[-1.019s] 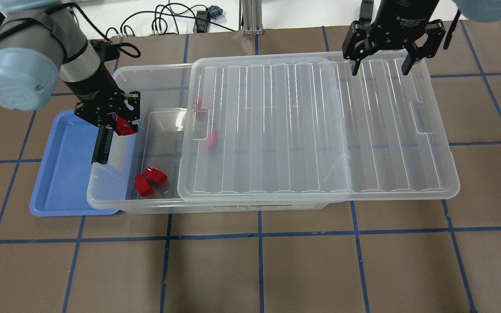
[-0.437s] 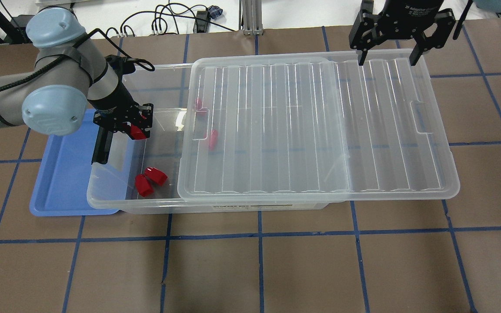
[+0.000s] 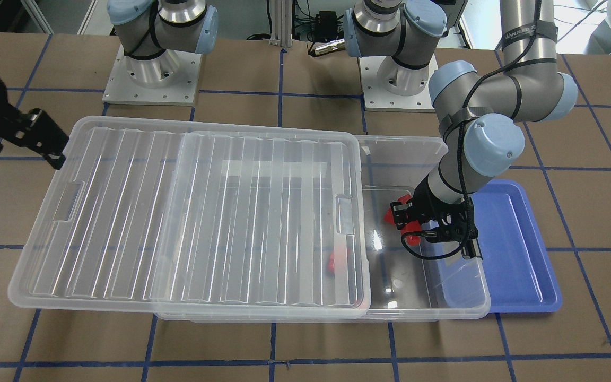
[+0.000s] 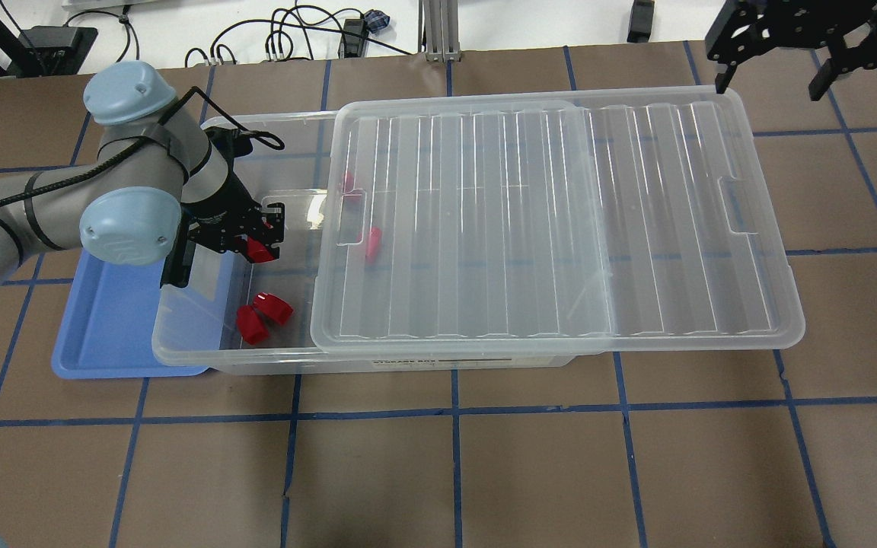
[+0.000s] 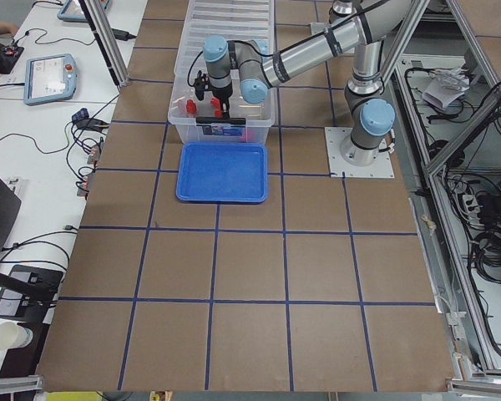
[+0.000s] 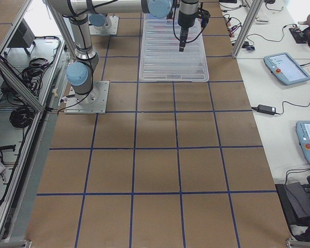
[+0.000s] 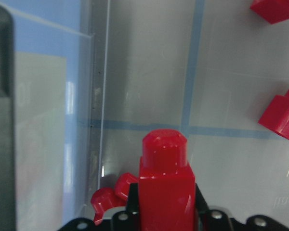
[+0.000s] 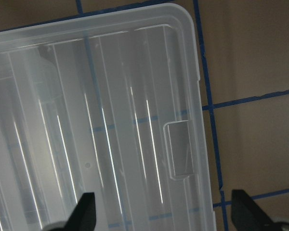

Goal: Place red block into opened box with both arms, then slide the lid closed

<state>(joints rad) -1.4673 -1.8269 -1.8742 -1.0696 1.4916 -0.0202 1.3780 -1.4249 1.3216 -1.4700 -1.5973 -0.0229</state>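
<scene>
My left gripper (image 4: pixel 258 245) is shut on a red block (image 4: pixel 261 250) and hangs over the uncovered left end of the clear box (image 4: pixel 195 352). The left wrist view shows this red block (image 7: pixel 164 175) upright between the fingers, above the box floor. Several more red blocks (image 4: pixel 263 313) lie inside the box. The ribbed clear lid (image 4: pixel 530 228) rests on the box, shifted right so it overhangs that end. My right gripper (image 4: pixel 770 82) is open and holds nothing above the lid's far right corner. Its fingers (image 8: pixel 248 209) straddle the lid's handle notch (image 8: pixel 179 149) in the right wrist view.
A blue tray (image 4: pixel 103 320) lies against the box's left end, partly under it. Brown table panels with blue tape lines surround the box. Cables and an aluminium post stand at the far edge. The arm bases (image 3: pixel 151 69) are mounted on the robot's side of the table.
My left gripper has lowered the red block towards the box's open floor. My right gripper has moved right and away, off the lid's far edge.
</scene>
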